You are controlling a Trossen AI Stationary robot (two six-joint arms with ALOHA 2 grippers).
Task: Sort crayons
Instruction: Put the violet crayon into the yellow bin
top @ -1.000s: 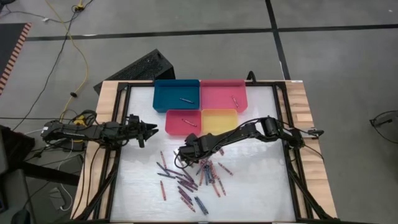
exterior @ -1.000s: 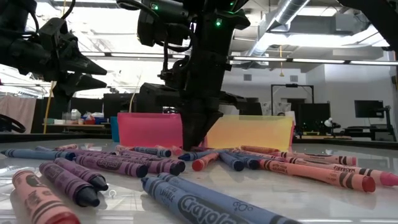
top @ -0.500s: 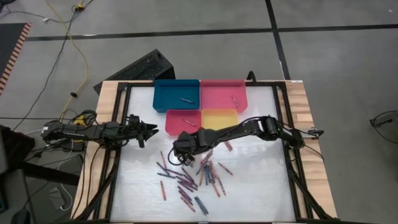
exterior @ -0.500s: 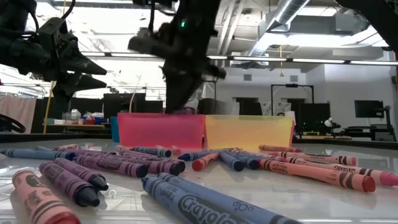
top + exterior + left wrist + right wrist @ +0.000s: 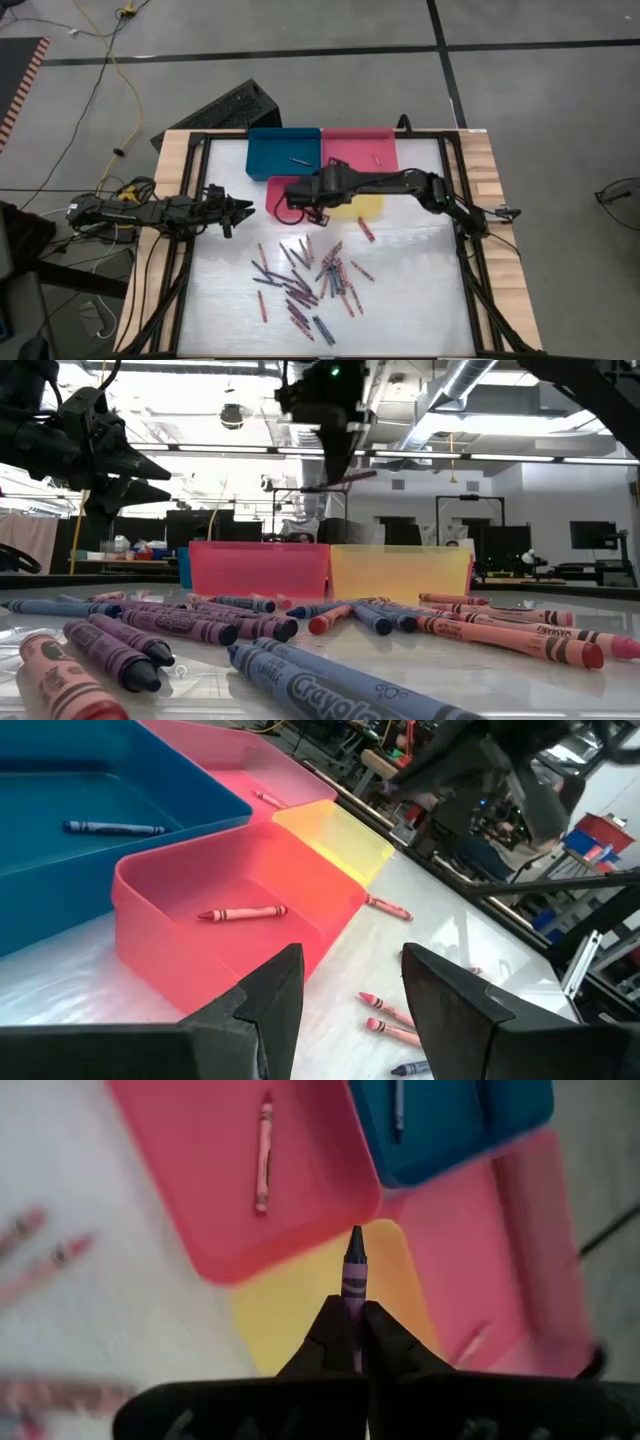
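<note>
Many crayons lie loose on the white table. My right gripper is shut on a purple crayon and hangs above the red tray and the yellow tray; it also shows in the high view. The low view shows this crayon high above the trays. My left gripper is open and empty at the table's left, its fingers toward the red tray. One red crayon lies in that tray. My right gripper pinches the purple crayon's blunt end between its two fingertips. The rest of the crayon sticks out beyond the fingers, its point away from them. The crayon is lifted clear and lies about level in the low view.
The blue tray holds one crayon and the pink tray holds one crayon; both stand at the far edge. A lone crayon lies right of the pile. Black rails frame the table.
My right gripper has risen from the pile with the purple crayon and gone toward the far edge, from the table surface to well above the red and yellow trays. The crayon is now lifted clear.
</note>
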